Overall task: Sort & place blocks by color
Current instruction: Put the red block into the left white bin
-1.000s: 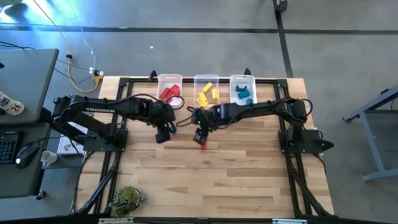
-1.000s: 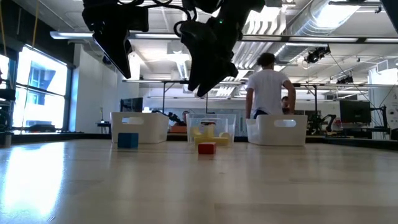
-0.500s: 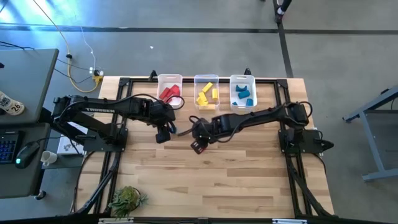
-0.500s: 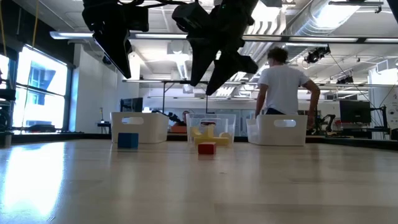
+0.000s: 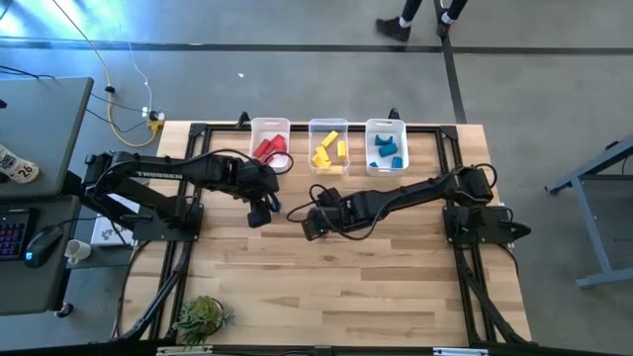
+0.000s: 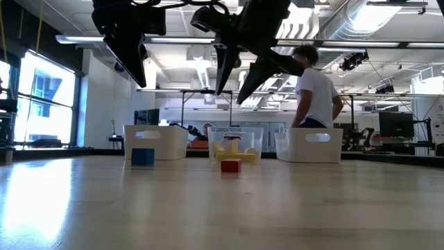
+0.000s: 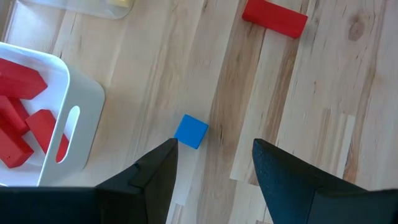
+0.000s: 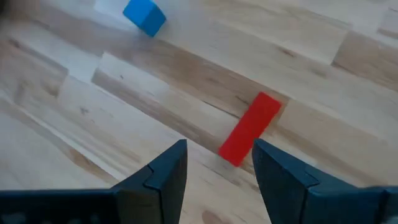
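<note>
Fingers of the right hand [image 8: 214, 171] stand apart, empty, above the red block [image 8: 250, 128] lying loose on the worktop [image 5: 376, 267]. Left hand [image 7: 211, 168], also open and empty, hangs over the blue cube [image 7: 190, 131], just beside the red-block bin [image 7: 53, 112].

"TROSSEN" lettering along the left arm [image 5: 158, 176], barely legible.

Three bins sit along the far edge of the table [image 5: 396, 287]: one with red blocks [image 5: 268, 147], one yellow [image 5: 328, 150], one blue [image 5: 387, 150]. The left gripper [image 5: 260, 212] and right gripper [image 5: 313, 225] are near the table's middle. A potted plant [image 5: 201, 317] occupies the near left corner.
</note>
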### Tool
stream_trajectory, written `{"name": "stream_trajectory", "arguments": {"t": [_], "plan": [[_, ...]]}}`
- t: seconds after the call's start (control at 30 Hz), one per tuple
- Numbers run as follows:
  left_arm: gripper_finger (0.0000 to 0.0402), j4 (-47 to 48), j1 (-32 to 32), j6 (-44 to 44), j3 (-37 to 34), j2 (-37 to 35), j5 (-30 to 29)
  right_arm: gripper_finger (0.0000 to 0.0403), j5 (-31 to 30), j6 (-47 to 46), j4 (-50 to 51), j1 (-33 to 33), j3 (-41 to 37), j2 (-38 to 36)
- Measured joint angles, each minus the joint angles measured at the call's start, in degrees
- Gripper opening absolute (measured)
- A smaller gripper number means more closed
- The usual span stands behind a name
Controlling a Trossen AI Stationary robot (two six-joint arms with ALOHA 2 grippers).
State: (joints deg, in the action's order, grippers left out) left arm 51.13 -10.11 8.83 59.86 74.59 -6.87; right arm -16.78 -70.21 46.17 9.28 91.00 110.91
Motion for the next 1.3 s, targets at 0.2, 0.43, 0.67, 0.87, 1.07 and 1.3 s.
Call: {"name": "stream_trajectory", "arguments": {"t": [0.2,0.43,0.67,0.87,1.07,1.3], "plan": [[0.0196,-0.2,0.0,0.0,0.0,0.01,-0.06,0.0167,-2.16,-5.77,0.21,0.98,0.11,1.39],[0.0196,-0.75,0.0,-0.01,0.0,0.11,-1.73,0.0167,-0.39,-7.39,0.99,-0.13,0.11,4.93],[0.0196,-1.07,0.0,-0.01,0.0,0.11,-1.79,0.0167,3.55,-7.37,0.89,-2.38,0.11,8.19],[0.0196,-1.27,0.0,-0.01,0.0,0.11,-1.92,0.0167,4.91,-7.37,0.92,-3.67,0.05,9.46],[0.0196,-1.27,0.0,-0.01,-0.02,0.11,-1.92,0.0167,4.44,-7.4,0.7,-4.32,0.02,9.44],[0.0196,-1.31,0.02,-0.01,-0.02,0.15,-1.9,0.0167,5.04,-7.88,-1.89,-4.42,0.02,11.66]]}}
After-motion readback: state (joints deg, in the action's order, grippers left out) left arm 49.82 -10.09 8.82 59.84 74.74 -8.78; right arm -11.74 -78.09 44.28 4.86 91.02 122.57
